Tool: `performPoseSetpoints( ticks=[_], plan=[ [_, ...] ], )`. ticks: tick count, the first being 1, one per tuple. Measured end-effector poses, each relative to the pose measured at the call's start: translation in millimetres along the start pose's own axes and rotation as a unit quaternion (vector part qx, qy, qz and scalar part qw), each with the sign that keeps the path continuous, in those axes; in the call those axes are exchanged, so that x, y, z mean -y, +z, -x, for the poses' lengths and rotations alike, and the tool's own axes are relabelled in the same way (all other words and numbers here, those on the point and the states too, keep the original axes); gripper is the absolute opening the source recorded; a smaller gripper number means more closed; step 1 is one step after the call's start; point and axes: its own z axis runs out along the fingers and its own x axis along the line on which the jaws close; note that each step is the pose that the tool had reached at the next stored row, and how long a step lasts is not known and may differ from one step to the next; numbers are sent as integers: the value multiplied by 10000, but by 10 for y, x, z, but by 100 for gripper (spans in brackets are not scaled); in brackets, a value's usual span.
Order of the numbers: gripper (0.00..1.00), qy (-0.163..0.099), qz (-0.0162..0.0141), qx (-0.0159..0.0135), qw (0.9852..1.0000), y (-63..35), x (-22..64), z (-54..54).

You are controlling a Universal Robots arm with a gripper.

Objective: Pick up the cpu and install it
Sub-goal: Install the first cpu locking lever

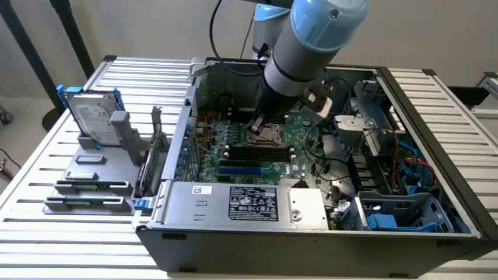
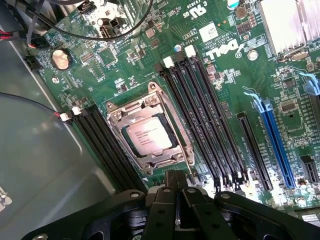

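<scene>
The cpu (image 2: 150, 139) already sits seated in the motherboard socket (image 2: 148, 129) at the wrist view's centre, while the hand (image 2: 176, 192), closed and empty, hovers just beside the socket frame, apparently after placing it.

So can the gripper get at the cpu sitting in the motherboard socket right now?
Probably yes. The gripper, shut and holding nothing, hangs just beside the cpu, which lies face up in its socket frame with nothing over it.
</scene>
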Motion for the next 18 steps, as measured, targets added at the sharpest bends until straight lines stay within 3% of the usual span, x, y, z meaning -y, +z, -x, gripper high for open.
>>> performPoseSetpoints(
  ticks=[3,13,18],
  plan=[
    [11,41,-12,10,10000,-6,-6,13],
    [11,92,29,74,9999,-31,-29,135],
    [11,113,-16,100,9999,8,38,196]
  ],
)
